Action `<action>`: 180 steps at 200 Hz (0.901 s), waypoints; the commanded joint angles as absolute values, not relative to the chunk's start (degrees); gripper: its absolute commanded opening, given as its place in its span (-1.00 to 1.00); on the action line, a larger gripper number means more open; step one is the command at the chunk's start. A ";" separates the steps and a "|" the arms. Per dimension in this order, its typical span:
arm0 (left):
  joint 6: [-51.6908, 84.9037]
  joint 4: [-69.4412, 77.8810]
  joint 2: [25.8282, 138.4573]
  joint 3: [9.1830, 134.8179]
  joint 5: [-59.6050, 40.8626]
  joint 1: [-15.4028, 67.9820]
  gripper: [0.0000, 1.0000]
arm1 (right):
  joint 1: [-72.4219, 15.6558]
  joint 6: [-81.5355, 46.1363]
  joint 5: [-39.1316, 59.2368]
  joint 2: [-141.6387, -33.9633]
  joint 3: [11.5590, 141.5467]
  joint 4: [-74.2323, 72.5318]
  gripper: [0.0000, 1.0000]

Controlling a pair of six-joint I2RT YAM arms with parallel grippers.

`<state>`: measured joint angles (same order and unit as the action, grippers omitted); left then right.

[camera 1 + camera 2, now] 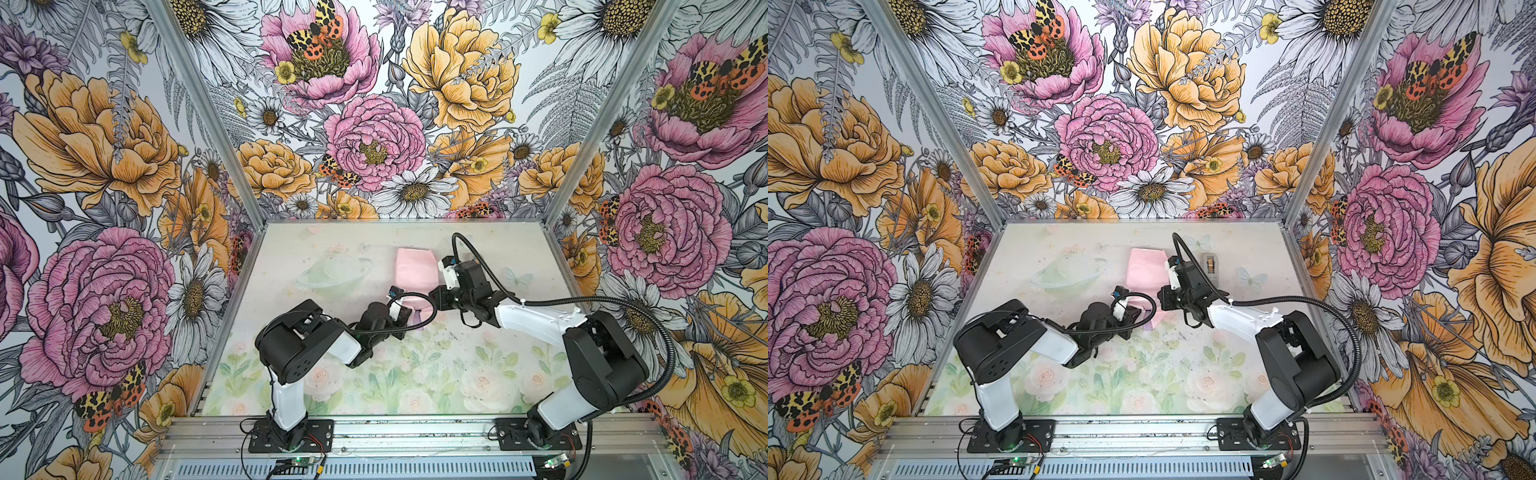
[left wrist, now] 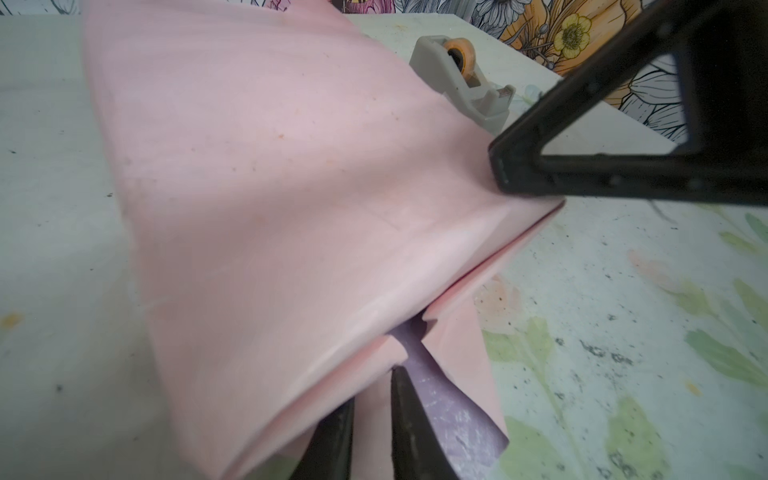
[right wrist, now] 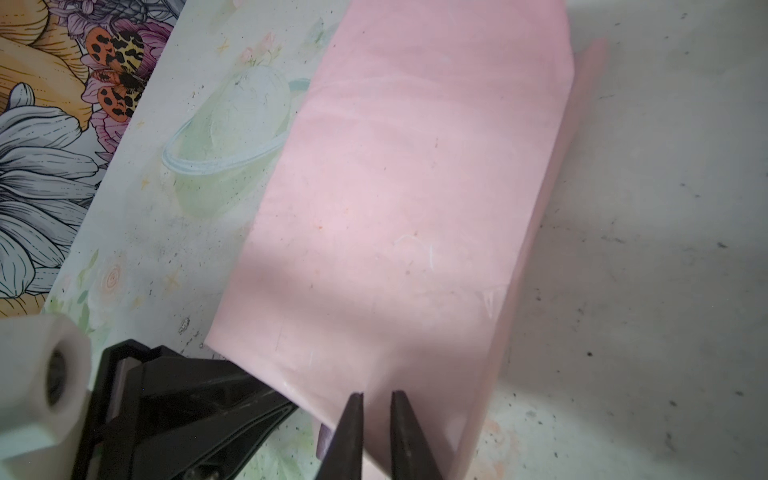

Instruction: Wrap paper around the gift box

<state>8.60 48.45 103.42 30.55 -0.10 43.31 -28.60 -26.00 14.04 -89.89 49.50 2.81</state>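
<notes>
One desk (image 1: 415,374). On it, one paper (image 1: 413,270) and one tape dispenser (image 2: 461,83). Two arms: a left arm (image 1: 291,345) and a right arm (image 1: 598,357). Two end effectors, one apiece: left end effector (image 2: 372,407), right end effector (image 3: 377,397). Two fingers (image 3: 348,432) on each, four in all. Two base plates (image 1: 320,434), one under each arm, both on one rail (image 1: 415,432). Three flowered walls (image 1: 374,124) around the desk. Two colours on the one paper: pink over most of it, lilac at one end.

My bench sits inside three walls of bold floral wallpaper (image 1: 374,137): pink peonies, orange blooms, daisies, spotted moths. Bare aluminium corner posts (image 1: 201,104). Pale tabletop mat with faded watercolour roses (image 1: 415,374), dark-specked. Slotted aluminium rail (image 1: 415,432) along near edge. Even, soft light.
</notes>
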 commanded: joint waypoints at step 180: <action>11.34 27.53 93.16 29.31 4.99 41.90 -0.58 | -28.74 -25.99 15.03 -87.78 48.52 3.87 -0.66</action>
